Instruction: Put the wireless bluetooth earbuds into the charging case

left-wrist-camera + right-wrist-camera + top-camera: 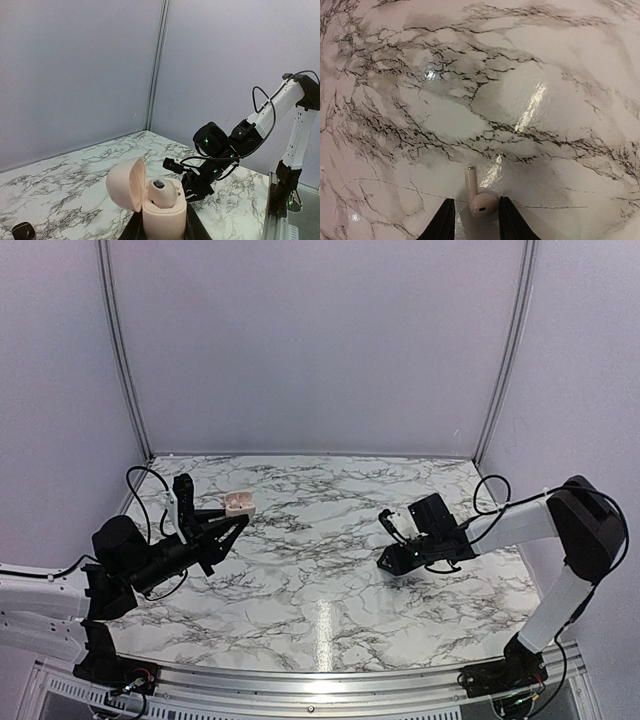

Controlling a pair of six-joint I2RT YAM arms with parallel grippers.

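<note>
My right pincer (476, 217) stands parted around the pale, stemmed plastic earbud (481, 202) lying on the veined marble table (520, 100) — close off-centre and it squirts away (slick top). My left pincer (162, 232) clenches the open cream pebble-shaped case (165, 205) aloft.

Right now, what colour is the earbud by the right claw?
Pale pinkish-cream earbud; right wrist view shows it best.

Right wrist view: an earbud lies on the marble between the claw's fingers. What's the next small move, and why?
Probably close the right claw on the earbud. Its rounded head lies on the table between the two fingertips, a gap showing on one side, so it looks straddled, not gripped. The left claw holds the charging case with its lid open.
</note>
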